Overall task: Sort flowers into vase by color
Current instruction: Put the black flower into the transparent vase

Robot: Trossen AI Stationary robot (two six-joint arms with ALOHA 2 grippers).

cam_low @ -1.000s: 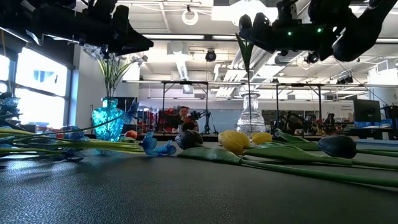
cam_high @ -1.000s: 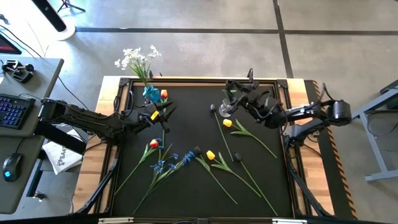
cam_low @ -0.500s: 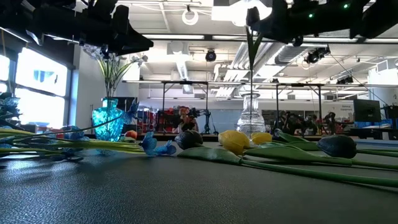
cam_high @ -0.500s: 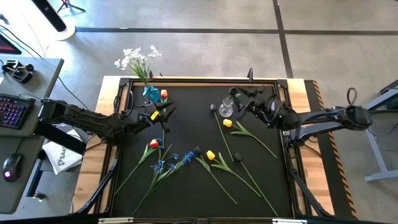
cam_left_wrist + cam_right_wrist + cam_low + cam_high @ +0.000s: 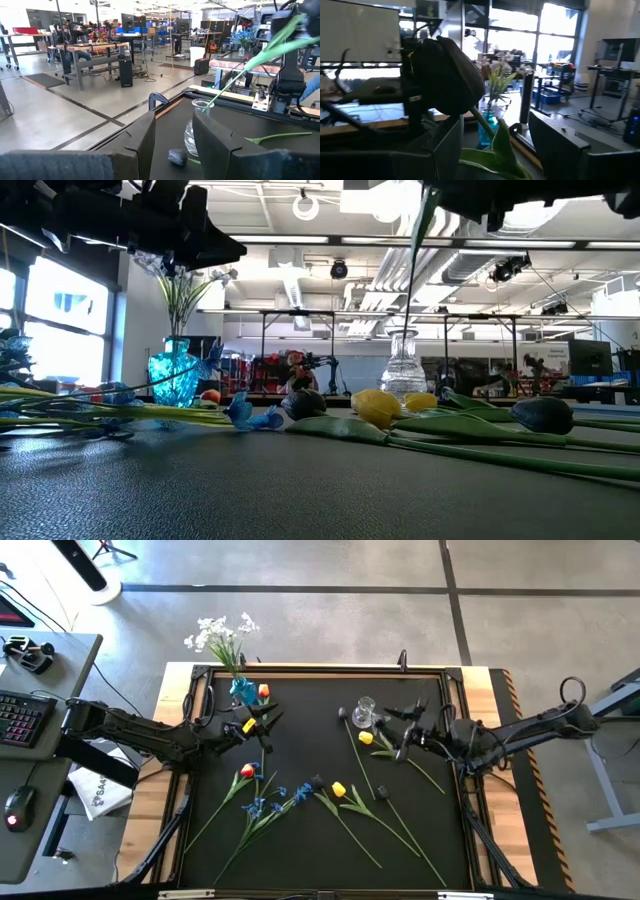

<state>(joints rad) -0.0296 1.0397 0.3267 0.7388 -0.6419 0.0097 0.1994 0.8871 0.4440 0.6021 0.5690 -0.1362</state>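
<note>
High view, right gripper (image 5: 402,743): over the mat's right-centre, just beside the clear vase (image 5: 364,712), open around a dark tulip (image 5: 403,751).
High view, left gripper (image 5: 262,722): over the mat's left side near the blue vase (image 5: 243,691); fingers part-spread, whether anything is in them I cannot tell.
High view, flowers: white sprays (image 5: 218,636) stand in the blue vase; an orange-red tulip (image 5: 247,772), blue sprays (image 5: 272,798), yellow tulips (image 5: 339,789) and dark ones lie loose on the black mat (image 5: 300,850).
Low view: a green stem (image 5: 417,250) stands in the clear vase's mouth; yellow and dark blooms lie in front.
Left wrist view: clear vase with the slanting stem's end inside it; one dark bloom (image 5: 177,156) lies on the mat beside it.
Right wrist view: dark tulip head close between the fingers (image 5: 559,145), green leaf below it.
</note>
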